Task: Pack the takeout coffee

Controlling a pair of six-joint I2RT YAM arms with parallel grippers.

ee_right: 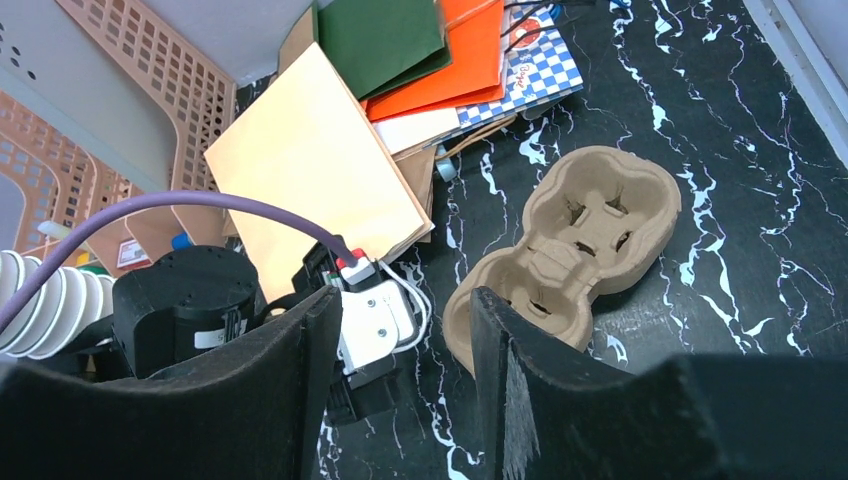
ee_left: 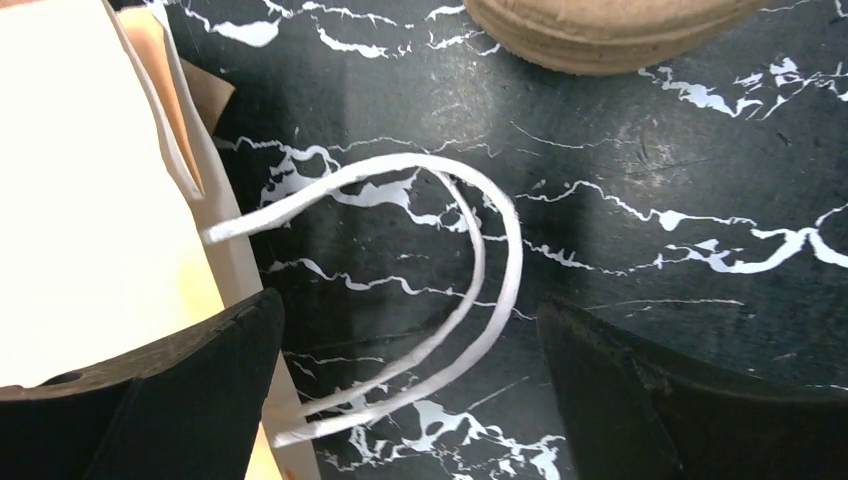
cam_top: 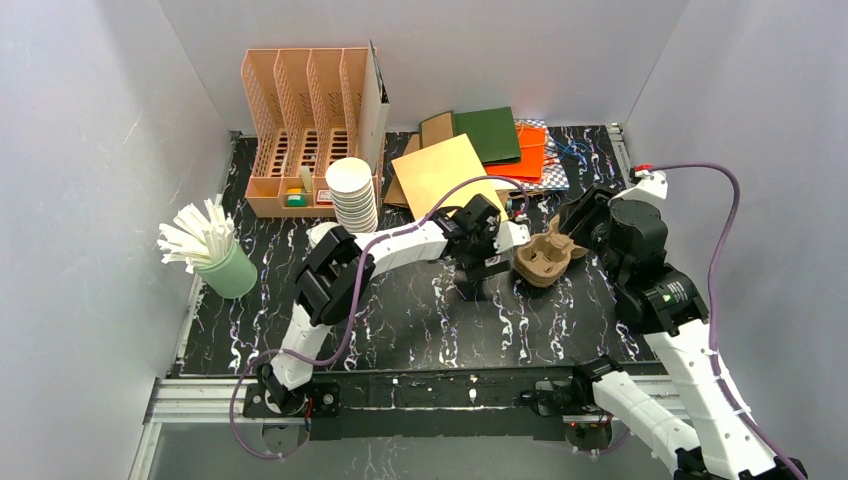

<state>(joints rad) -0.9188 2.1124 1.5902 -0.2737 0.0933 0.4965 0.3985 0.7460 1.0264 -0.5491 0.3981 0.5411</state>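
— pincers, how do they stand?
— my left pincer is spread wide with nothing in it, hanging over the white handle of the bag on the table. my right pincer is part open, also bare.
— and around them?
— the bag lies flat beside my left pincer; the carrier sits between the two pincers, held by neither.
— coffee?
— i cannot tell where it is from these views. farther back i see a white stack by the organiser.
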